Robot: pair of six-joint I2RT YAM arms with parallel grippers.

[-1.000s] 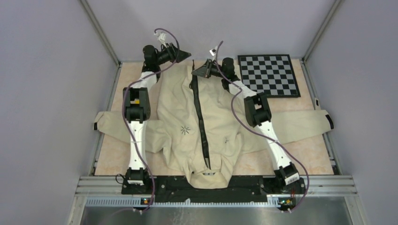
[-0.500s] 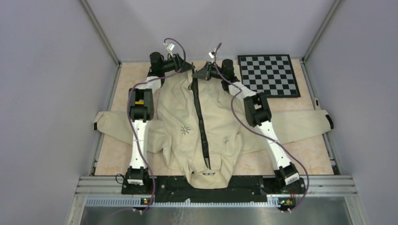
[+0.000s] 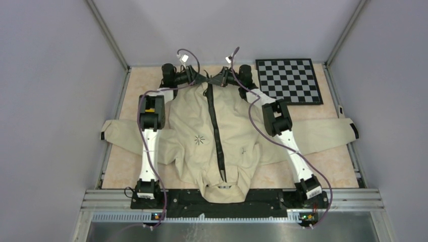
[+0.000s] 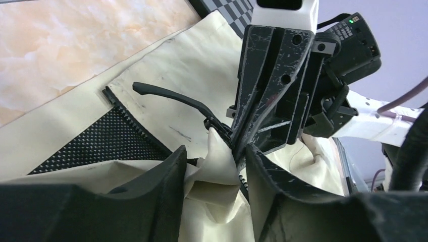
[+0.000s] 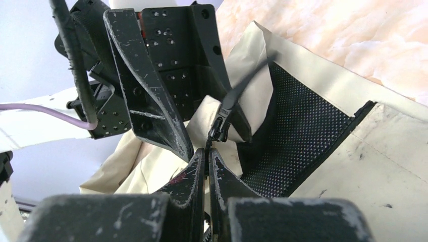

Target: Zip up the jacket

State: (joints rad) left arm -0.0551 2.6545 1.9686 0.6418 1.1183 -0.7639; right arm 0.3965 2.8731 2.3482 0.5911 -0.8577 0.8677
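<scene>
The cream jacket (image 3: 197,131) lies flat with its collar toward the arm bases. Its black zipper (image 3: 217,136) runs up the middle to the far hem. Both grippers meet at that hem. My right gripper (image 5: 207,152) is shut on the zipper's toothed edge just below the slider (image 5: 220,129). The long pull tab (image 4: 166,95) sticks out free. My left gripper (image 4: 216,154) is open and straddles a raised fold of cream fabric beside the right gripper (image 4: 235,141). Black mesh lining (image 5: 298,131) shows where the hem lies open.
A black-and-white checkerboard (image 3: 288,80) lies at the far right of the marbled table (image 3: 323,166). The sleeves spread out to the left (image 3: 121,133) and to the right (image 3: 328,131), under both arms. Grey walls stand close on three sides.
My left gripper has come down at the far hem, facing the right gripper, and its jaws have narrowed around the fabric fold. The right gripper has stayed shut.
</scene>
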